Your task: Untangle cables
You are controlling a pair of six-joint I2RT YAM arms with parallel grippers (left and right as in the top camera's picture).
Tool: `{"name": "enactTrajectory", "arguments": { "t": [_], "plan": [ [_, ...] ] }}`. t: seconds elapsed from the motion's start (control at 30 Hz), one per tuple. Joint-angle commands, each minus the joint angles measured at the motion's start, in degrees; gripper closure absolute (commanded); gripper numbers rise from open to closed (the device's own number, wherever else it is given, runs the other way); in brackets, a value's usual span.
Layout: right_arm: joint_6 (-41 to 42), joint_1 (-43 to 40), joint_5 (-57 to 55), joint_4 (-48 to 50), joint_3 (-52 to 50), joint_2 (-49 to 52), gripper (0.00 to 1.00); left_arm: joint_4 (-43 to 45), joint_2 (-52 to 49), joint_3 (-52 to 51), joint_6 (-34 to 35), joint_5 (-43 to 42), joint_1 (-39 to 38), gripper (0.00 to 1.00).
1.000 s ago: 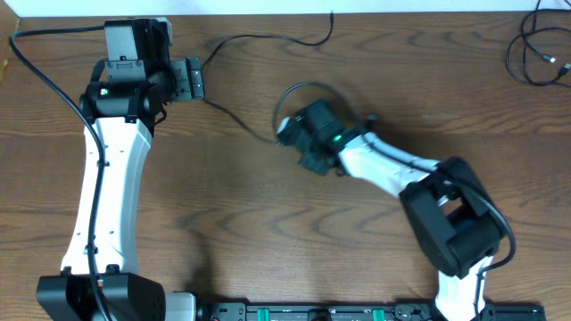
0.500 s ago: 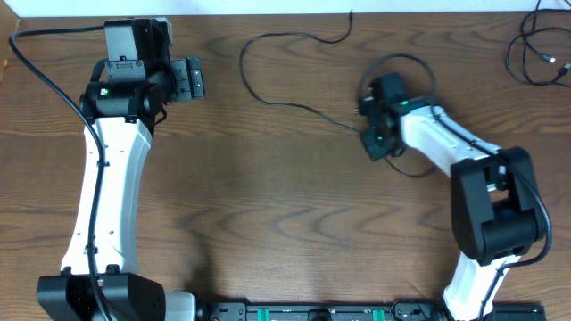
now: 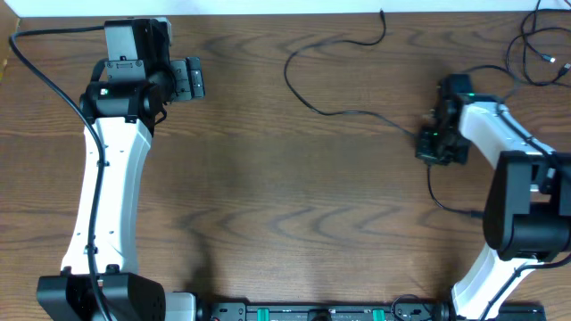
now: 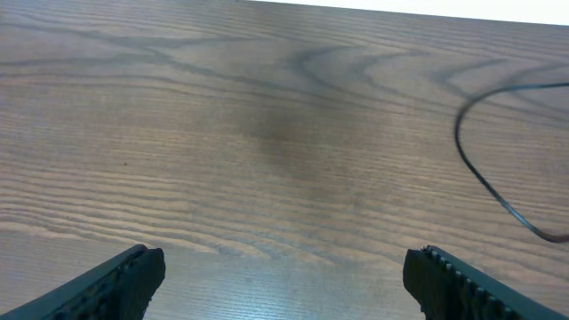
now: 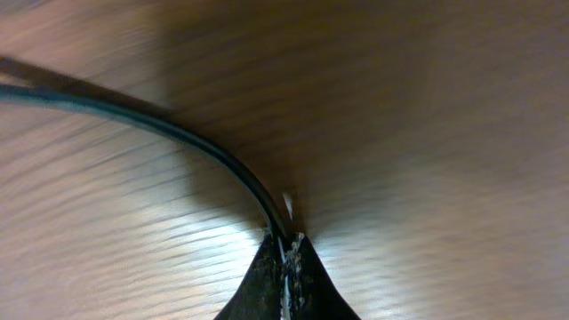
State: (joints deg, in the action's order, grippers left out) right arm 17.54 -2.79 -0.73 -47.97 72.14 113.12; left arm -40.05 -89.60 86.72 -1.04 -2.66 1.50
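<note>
One black cable (image 5: 133, 111) lies strung out from the far edge of the tabletop (image 3: 268, 205) toward its right edge, pinched in the closed right claw (image 5: 284, 260). The left claw (image 3: 192, 78) gapes empty (the far-right corner's tangle (image 3: 533, 53) looks untouched).

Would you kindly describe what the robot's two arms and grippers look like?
The left arm and right arm have white links with black joint housings and bases. A thick black wire runs along the left one. Small green lights glow near each wrist. The left gripper and right gripper have black fingers.
</note>
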Motion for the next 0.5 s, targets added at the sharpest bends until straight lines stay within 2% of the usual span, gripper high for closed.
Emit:
{"name": "enactTrajectory", "arguments": {
  "t": [0.0, 0.13, 0.23, 0.33, 0.47],
  "plan": [
    [11.2, -4.1, -3.9, 0.7, -3.7, 4.2, 0.99, 0.0, 0.0, 0.2, 0.9, 0.3, 0.2, 0.08],
    [20.3, -5.9, 4.6, 2.8, -3.7, 4.2, 0.99, 0.0, 0.0, 0.2, 0.9, 0.3, 0.2, 0.08],
    [20.3, -6.1, 7.0, 5.6, -3.7, 4.2, 0.99, 0.0, 0.0, 0.2, 0.9, 0.3, 0.2, 0.08],
    [12.8, -5.4, 6.4, 9.1, -3.7, 4.2, 0.99, 0.0, 0.0, 0.2, 0.9, 0.3, 0.2, 0.08],
    [-5.5, -3.8, 6.6, 12.2, -3.7, 4.2, 0.99, 0.0, 0.0, 0.2, 0.9, 0.3, 0.2, 0.08]
  ]
}}
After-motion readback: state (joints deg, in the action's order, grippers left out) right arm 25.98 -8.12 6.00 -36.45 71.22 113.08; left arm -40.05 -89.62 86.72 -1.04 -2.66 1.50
